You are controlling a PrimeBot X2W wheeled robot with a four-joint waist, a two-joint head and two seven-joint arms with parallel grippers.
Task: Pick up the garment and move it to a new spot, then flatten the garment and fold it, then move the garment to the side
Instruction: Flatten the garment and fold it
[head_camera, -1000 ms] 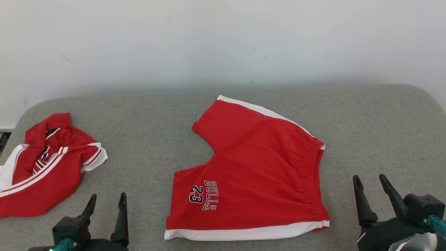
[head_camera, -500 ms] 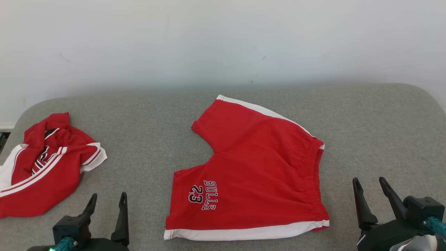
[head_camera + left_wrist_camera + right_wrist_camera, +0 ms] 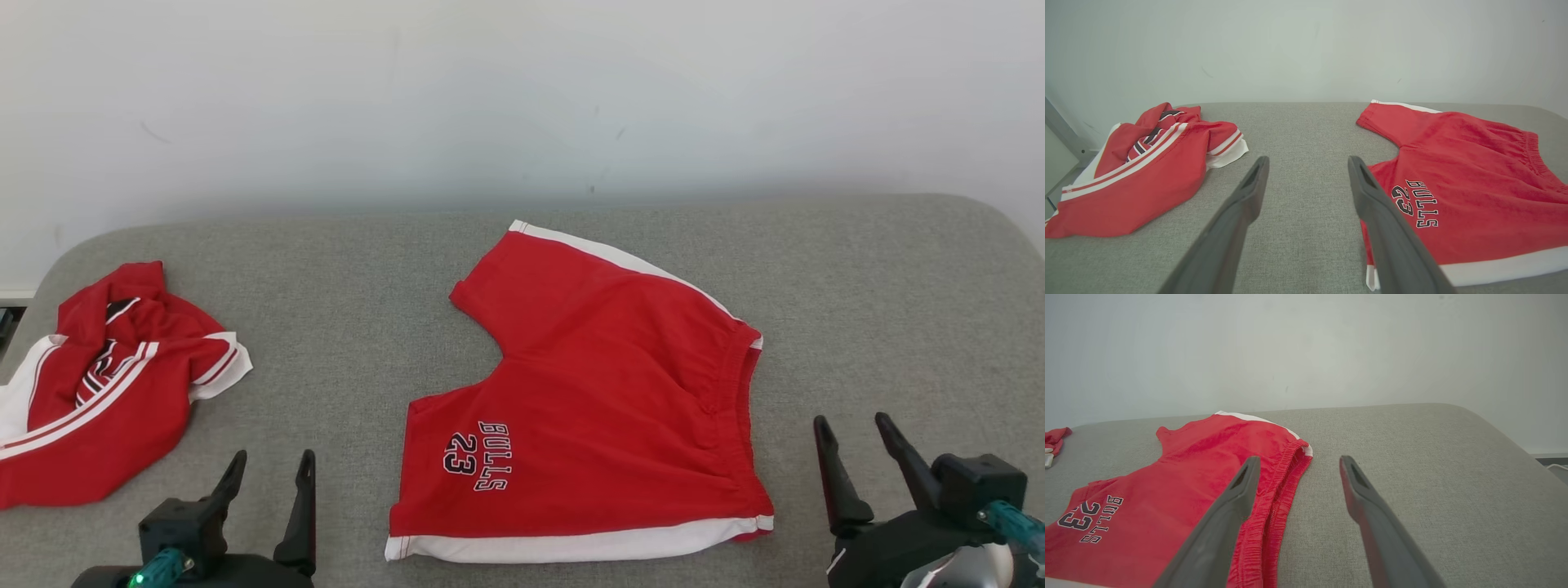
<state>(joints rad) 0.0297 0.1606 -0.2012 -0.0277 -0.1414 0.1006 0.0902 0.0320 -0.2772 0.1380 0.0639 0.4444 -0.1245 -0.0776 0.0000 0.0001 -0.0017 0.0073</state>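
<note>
Red shorts lie spread flat at the middle of the tabletop, a little toward 4 o'clock in the head view. The cloth looks soft and matte, with shallow creases across it. The gathered elastic waistband faces 3 o'clock and the two leg openings face 9 o'clock, with a V-shaped notch between them. A white band edges the side at 6 o'clock, and a thinner white strip runs along the far side toward 12 o'clock. Dark, white-outlined lettering reading "BULLS 23" sits on the near leg, turned sideways.

At 9 o'clock, well apart from the shorts, a red jersey lies crumpled in a loose heap. It has white panels and red, white and dark striped trim, and part of it runs past the picture's edge.

The tabletop is covered in grey woven fabric with a fine, even grain, and its far corners are rounded. Behind it stands a plain pale wall with a few faint marks.

The left jaws, at 7 o'clock, stand apart, their long dark tapered fingers above bare grey fabric between jersey and shorts. The right jaws, at 5 o'clock, are also apart, their fingers just beside the waistband and holding nothing.
</note>
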